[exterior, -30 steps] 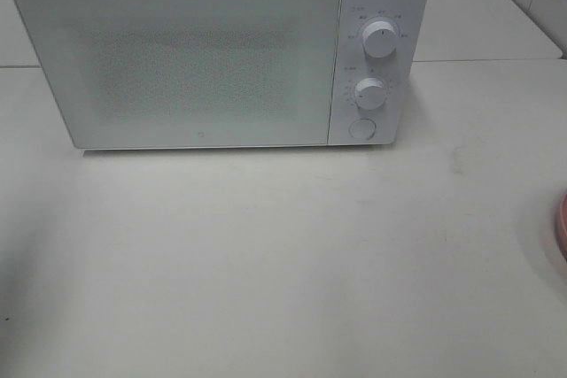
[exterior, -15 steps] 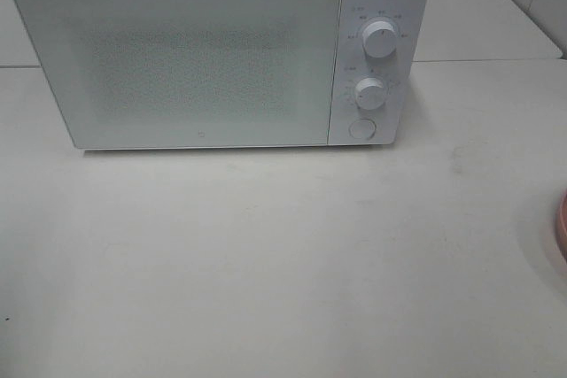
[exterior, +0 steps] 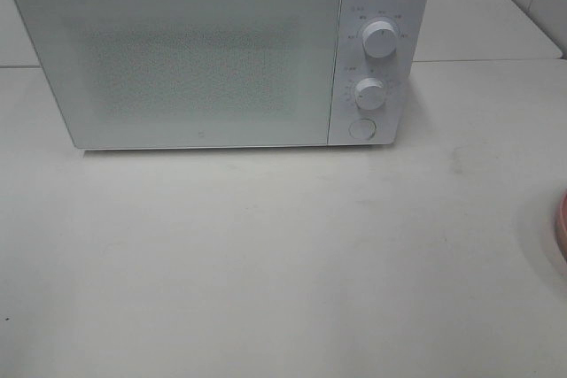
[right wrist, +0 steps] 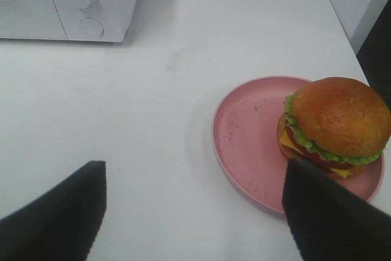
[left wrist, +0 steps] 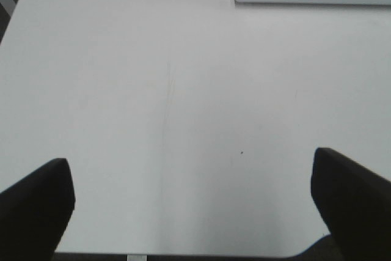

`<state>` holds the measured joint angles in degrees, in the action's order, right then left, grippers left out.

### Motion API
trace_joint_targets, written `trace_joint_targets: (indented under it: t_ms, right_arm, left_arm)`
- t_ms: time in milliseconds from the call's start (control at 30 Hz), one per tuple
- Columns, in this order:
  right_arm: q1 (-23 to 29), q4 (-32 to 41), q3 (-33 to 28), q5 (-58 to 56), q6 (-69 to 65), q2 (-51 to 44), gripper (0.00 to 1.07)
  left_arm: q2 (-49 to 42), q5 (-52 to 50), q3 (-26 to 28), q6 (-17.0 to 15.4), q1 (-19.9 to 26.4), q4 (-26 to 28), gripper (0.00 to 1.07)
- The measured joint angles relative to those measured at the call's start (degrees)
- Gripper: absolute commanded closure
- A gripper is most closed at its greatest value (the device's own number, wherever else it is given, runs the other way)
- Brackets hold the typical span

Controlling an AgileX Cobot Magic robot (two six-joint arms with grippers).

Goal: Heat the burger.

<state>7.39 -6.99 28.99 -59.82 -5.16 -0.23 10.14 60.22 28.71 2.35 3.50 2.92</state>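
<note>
no change vs. prior frames; task not started. microwave [exterior: 217,50] door shut. burger [right wrist: 333,128] on pink plate [right wrist: 244,145], right side of worktop [exterior: 283,254]. left pincer [left wrist: 192,206] spread, empty. right pincer [right wrist: 195,212] spread, empty, near plate.

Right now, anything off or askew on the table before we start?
Nothing spilled or damaged. One small thing: the burger sits off-centre on the pink plate, pushed toward one rim rather than the middle. The microwave stands square with its door shut. Both hands are open and hold nothing.
</note>
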Motion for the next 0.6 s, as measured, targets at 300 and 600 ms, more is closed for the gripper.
trace_joint_targets:
  t_ms: [300, 600]
  right_arm:
    - [0.00, 0.00, 0.00, 0.00, 0.00, 0.00, 0.31]
    - [0.00, 0.00, 0.00, 0.00, 0.00, 0.00, 0.31]
  left_arm:
    - [-10.37, -0.23, 0.00, 0.00, 0.00, 1.26, 0.05]
    - [-10.37, -0.29, 0.00, 0.00, 0.00, 1.32, 0.05]
